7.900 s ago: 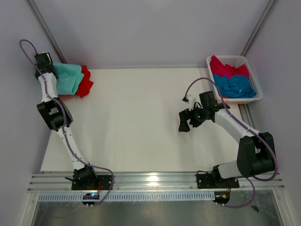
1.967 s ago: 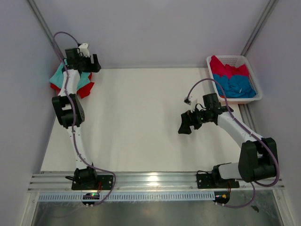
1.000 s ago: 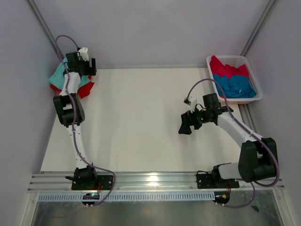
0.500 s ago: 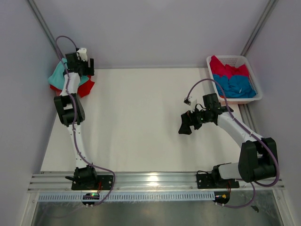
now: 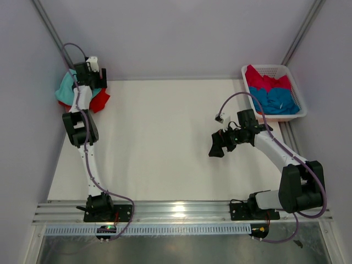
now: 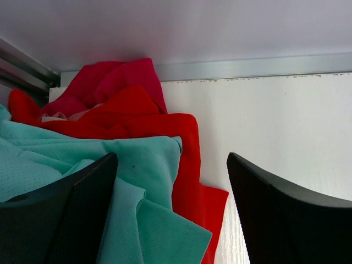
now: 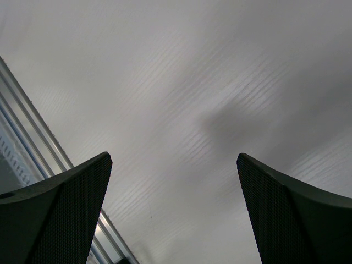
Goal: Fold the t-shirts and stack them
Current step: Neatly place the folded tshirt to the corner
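Left gripper (image 6: 170, 165), jaws spread, crept further into 10 o'clock corner over mint-teal t-shirt (image 6: 66, 148), which lies on red t-shirt (image 6: 184, 135); pile nudged leftward. Right gripper (image 5: 215, 147) open, unmoved, 3 o'clock. Blue t-shirt (image 5: 275, 100) and crimson-pink t-shirt (image 5: 263, 80) unfolded in basket (image 5: 297, 91), 2 o'clock.

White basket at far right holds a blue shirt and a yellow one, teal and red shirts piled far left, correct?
Not yellow: the top view shows the basket holding the blue shirt and a crimson-pink shirt. Teal shirt and red shirt are piled far left.

no readable text, labels, brand marks or numbers on anything in any view
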